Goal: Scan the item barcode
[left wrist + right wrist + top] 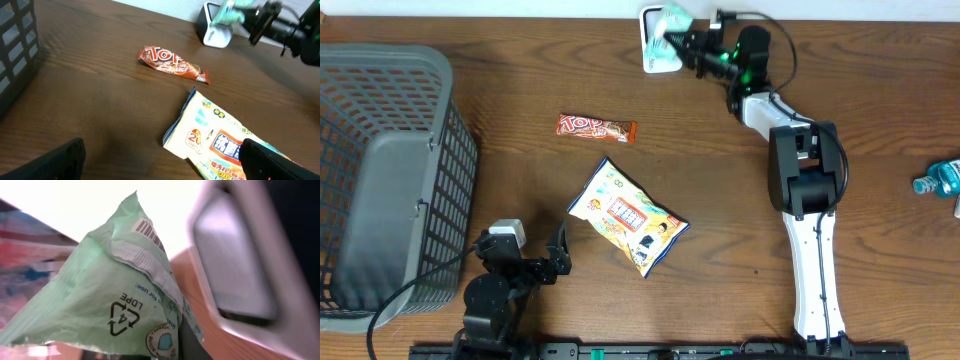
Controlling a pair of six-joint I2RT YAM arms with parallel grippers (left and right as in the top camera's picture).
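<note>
Right now the right gripper (pixel 686 45) is reached out to the far edge of the tabletop (pixel 520 90). Its jaws are closed tight on the lower end of a soft green packet (pixel 672 22), which it holds up just beside the white scanner (pixel 653 58) standing there. In the right wrist view the barcode (pixel 150 234) sits near the packet's upper peak, on a creased, slanting fold. It appears to face the wrist camera rather than the scanner's grey window (pixel 235 265), off to the right.

That is the main risk: the code may never square up to the window, so no read registers. The crumpled film could also bend the bars or throw glare. Because the grip is low and the packet is limp, a quick turn of the wrist could let the top flop over and hide the code.

Packet and scanner are very close, so a push forward might nudge or tip the scanner, which stands right at the far edge.

The left gripper (pixel 525 262) rests at the near edge, jaws wide apart and empty. It is close to the snack bag (pixel 628 215) and the grey basket (pixel 450 190) but well clear of the Top bar, so it looks unlikely to interfere.
</note>
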